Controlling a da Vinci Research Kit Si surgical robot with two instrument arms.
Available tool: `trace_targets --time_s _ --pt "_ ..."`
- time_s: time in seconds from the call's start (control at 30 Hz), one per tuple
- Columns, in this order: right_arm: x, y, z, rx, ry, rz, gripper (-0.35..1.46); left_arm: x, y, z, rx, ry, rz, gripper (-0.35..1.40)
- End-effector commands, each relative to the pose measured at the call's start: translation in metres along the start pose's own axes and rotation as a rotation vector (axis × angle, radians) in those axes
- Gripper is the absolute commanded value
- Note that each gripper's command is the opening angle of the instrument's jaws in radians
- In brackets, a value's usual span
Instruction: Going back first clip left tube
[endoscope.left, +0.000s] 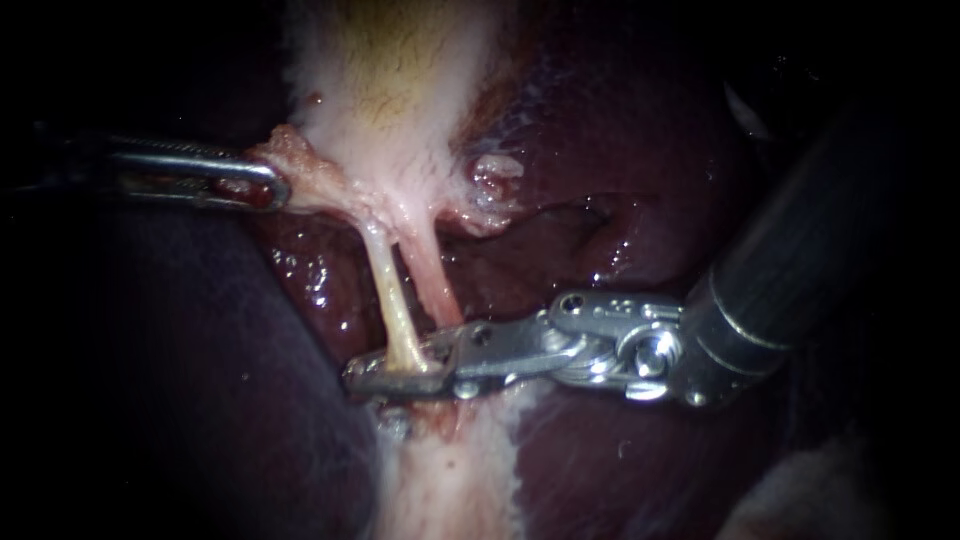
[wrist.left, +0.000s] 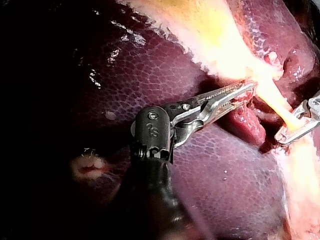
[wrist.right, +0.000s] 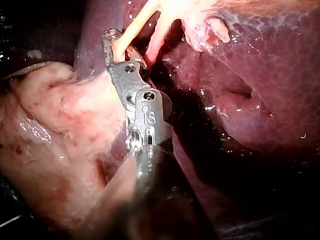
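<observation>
Jaws of the right instrument (endoscope.left: 360, 377) stand slightly spread, with the left tube (endoscope.left: 392, 300) running down between them, low on its length. Whether a clip sits there I cannot make out. Its shaft leads off to the right over bare liver (endoscope.left: 620, 160), and that side is open, with nothing against the shaft. Just beside the left tube, the pinker right tube (endoscope.left: 432, 280) passes behind the base of the upper jaw, so room on that side is tight. Well apart, the left instrument (endoscope.left: 275, 188) pinches the frayed edge of the gallbladder (endoscope.left: 390, 90), its jaws pressed together on it. Wet liver lies bare between the two instruments. The lower ends of both tubes are hidden by the right instrument's jaws and the pale tissue (endoscope.left: 450, 480) below them. The left instrument's shaft fades into shadow at the endoscope view's edge, and the right shaft is cut off at the upper right.
</observation>
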Motion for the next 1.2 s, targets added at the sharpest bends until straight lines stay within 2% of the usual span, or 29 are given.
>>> trace_targets --time_s 0.03,0.5,0.57,0.63,0.7,0.8,1.0,1.2 --pt "0.0 0.0 0.0 0.0 0.0 0.0 -0.35 0.0 0.0 0.0 0.0 0.0 0.0 -0.35" --pt "-0.0001 0.0001 0.0003 0.019 -0.009 -0.004 -0.35 0.0 0.0 0.0 0.0 0.0 0.0 -0.35" --pt "0.0 0.0001 0.0004 0.025 0.004 0.001 0.0 0.0 0.0 0.0 0.0 0.0 0.0 -0.35" --pt "0.0001 0.0003 0.0007 0.03 0.021 -0.005 0.26 0.0 0.0 0.0 0.0 0.0 0.0 -0.35" --pt "0.0002 0.0006 0.0012 0.034 0.029 -0.011 0.4 0.0 0.0 0.0 0.0 0.0 0.0 -0.35" --pt "-0.0002 0.0007 0.0017 0.022 0.032 -0.044 0.45 0.0 0.0 0.0 0.0 0.0 0.0 -0.35" --pt "-0.0012 0.0017 0.0026 -0.043 0.056 -0.138 0.5 0.0 0.0 0.0 0.0 0.0 0.0 -0.35" --pt "-0.001 0.0027 0.002 -0.085 0.069 -0.232 0.5 0.0 0.0 0.0 0.0 0.0 0.0 -0.35"
